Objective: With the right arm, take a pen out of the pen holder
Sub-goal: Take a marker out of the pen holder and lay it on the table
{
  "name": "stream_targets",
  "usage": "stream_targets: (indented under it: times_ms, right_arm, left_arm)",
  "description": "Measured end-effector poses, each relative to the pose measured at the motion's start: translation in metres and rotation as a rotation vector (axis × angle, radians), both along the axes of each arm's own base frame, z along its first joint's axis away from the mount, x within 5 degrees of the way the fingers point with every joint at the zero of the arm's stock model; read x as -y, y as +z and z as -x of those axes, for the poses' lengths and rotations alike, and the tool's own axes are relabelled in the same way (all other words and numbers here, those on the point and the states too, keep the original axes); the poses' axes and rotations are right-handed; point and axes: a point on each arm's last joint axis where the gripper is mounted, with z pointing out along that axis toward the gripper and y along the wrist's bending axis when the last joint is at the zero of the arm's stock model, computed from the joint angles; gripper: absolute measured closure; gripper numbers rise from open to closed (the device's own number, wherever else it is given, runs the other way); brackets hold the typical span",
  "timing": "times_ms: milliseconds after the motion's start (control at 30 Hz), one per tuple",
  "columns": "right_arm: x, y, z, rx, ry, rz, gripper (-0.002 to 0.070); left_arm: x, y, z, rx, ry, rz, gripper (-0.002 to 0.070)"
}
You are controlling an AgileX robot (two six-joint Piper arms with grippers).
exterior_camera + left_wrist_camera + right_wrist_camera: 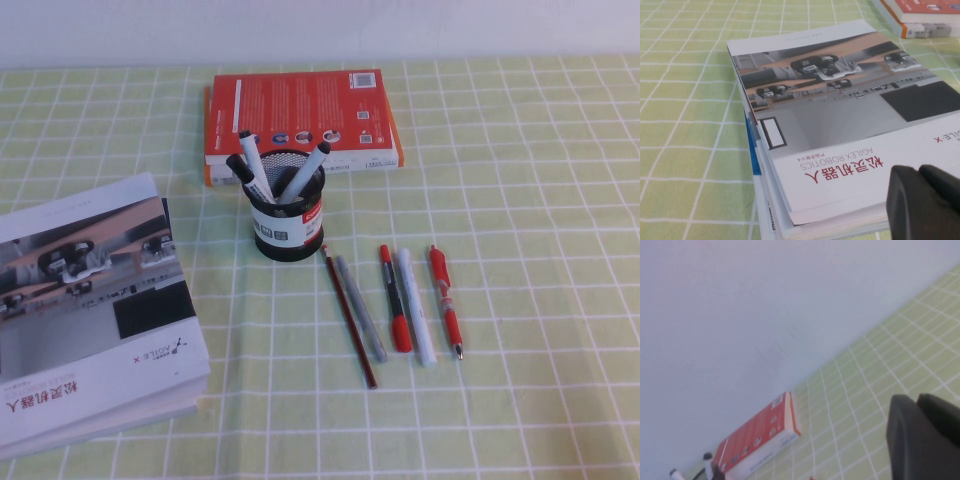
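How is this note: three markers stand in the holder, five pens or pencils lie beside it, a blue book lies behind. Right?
No: the book behind the holder is red, not blue, as the high view shows. The three markers and five pens or pencils are right. The left gripper, shut, hangs over the booklets; the right gripper, shut, faces the wall.

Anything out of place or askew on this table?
Mildly: the white booklet stack below the left gripper has fanned, uneven edges. Five pens lie beside the black mesh pen holder, neatly rowed. Right gripper, jaws shut, is raised, facing the back wall. Nothing spilled.
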Motion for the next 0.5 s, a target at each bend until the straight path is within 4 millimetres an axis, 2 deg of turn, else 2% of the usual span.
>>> stream_targets:
  times_ms: [100, 267, 433, 500]
  right_arm:
    - [-0.006, -0.002, 0.001, -0.053, 0.063, -0.001, 0.0689]
    - [-0.015, 0.028, -0.001, -0.126, 0.17, 0.046, 0.0689]
    - [-0.027, 0.059, -0.022, -0.317, 0.312, 0.163, 0.0689]
    - [-0.03, 0.067, -0.036, -0.401, 0.364, 0.211, 0.0689]
  left_arm:
    - [0.0, 0.0, 0.0, 0.0, 0.0, 0.0, 0.068]
    - [0.0, 0.0, 0.0, 0.0, 0.0, 0.0, 0.068]
    - [0.0, 0.0, 0.0, 0.0, 0.0, 0.0, 0.068]
    - [0.0, 0.0, 0.0, 0.0, 0.0, 0.0, 0.068]
